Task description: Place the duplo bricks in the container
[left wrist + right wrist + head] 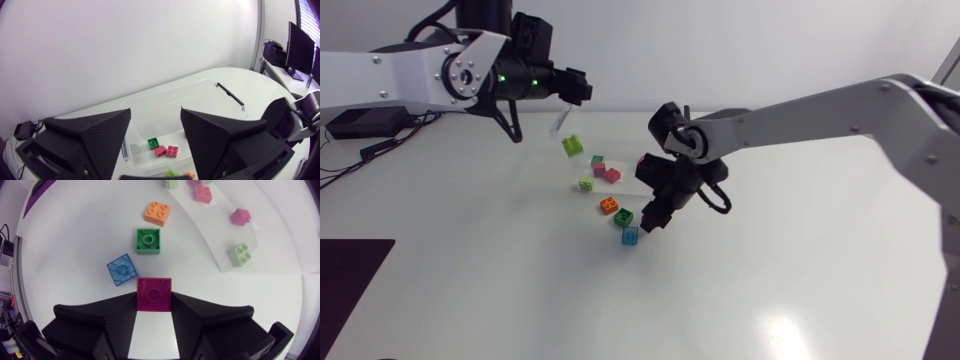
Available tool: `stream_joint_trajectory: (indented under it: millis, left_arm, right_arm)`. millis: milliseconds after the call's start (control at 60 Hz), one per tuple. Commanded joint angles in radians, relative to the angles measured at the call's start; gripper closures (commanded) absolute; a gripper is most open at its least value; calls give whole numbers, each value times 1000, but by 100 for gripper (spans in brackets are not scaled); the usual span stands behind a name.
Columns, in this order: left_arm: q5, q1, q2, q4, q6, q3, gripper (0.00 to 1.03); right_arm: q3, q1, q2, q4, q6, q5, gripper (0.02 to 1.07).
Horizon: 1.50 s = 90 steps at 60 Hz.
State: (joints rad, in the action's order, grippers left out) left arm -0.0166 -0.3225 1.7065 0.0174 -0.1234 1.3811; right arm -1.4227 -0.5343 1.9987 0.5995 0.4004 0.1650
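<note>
One square magenta brick [153,293], underside showing, clamped in right tool [153,302].

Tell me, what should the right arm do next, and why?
Probably lift toward the clear plastic container: the right gripper seems shut on the magenta square plastic brick, which sits outside the container, beside the translucent blue brick.

The white table [800,290] carries a clear plastic container [200,102]. Just beside it, three small plastic bricks lie in a loose row on the bare top: an orange brick [157,213], a dark green brick [148,240] and a translucent blue brick [122,270], each apart from the next.
</note>
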Motion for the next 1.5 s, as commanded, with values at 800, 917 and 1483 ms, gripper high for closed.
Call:
stream_joint_trajectory:
  millis: [800, 917, 1483]
  left_arm:
    - [6, -47, -260, 67, -62, -410, 14]
    - [-13, -75, -240, 52, -78, -475, 14]
    - [-79, -144, 93, 30, -142, -467, 14]
  right_arm:
    - [-409, 106, -44, 43, -187, -2, 66]
    - [-489, 112, 32, 40, -206, -10, 66]
    - [-547, 125, 54, 59, -238, -50, 9]
